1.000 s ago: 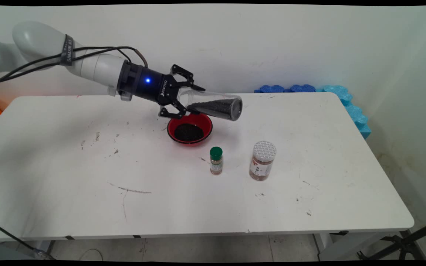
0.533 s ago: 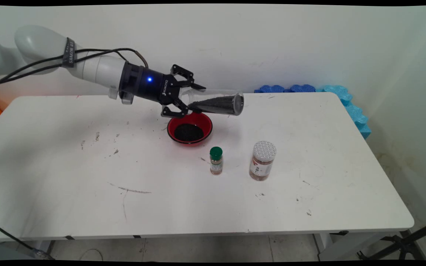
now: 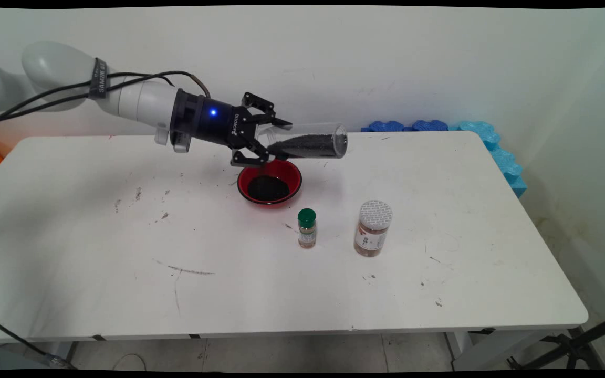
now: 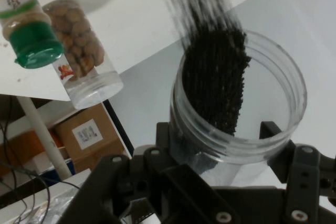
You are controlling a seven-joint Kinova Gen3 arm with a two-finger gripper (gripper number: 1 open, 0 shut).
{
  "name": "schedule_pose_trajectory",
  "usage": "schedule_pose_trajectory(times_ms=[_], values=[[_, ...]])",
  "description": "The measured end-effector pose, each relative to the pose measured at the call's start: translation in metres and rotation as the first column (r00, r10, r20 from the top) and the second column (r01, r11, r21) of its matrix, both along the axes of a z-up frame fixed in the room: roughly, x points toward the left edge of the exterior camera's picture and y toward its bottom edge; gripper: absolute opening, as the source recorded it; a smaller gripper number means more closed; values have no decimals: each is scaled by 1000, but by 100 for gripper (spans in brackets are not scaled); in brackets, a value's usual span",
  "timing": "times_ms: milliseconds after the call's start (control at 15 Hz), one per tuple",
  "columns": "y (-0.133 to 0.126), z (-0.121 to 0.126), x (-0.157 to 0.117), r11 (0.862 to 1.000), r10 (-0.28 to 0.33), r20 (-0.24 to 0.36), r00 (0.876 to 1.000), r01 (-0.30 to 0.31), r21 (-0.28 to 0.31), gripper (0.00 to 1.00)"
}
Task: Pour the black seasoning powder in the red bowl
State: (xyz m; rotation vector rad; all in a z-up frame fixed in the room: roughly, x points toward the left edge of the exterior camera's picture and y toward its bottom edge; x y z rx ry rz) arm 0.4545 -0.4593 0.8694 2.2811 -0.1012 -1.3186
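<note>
gripper (image 3: pixel 264 140) was clamped on clear jar (image 3: pixel 308 145) | held nearly level above red bowl (image 3: pixel 269 181), black grains pouring out

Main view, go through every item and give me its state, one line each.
Gripper: shut on the jar, above the bowl.
Jar: held about level, part full of black grains, mouth toward the hand.
Bowl: upright on the table, black grains inside.
Green-capped bottle: upright, capped.
White-lidded jar: upright, lidded.
</note>
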Motion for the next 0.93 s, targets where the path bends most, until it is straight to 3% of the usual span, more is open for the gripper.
schedule_pose_trajectory(times_ms=[933], values=[[0,-3,0,997,58,-61,996,-55,52,0]])
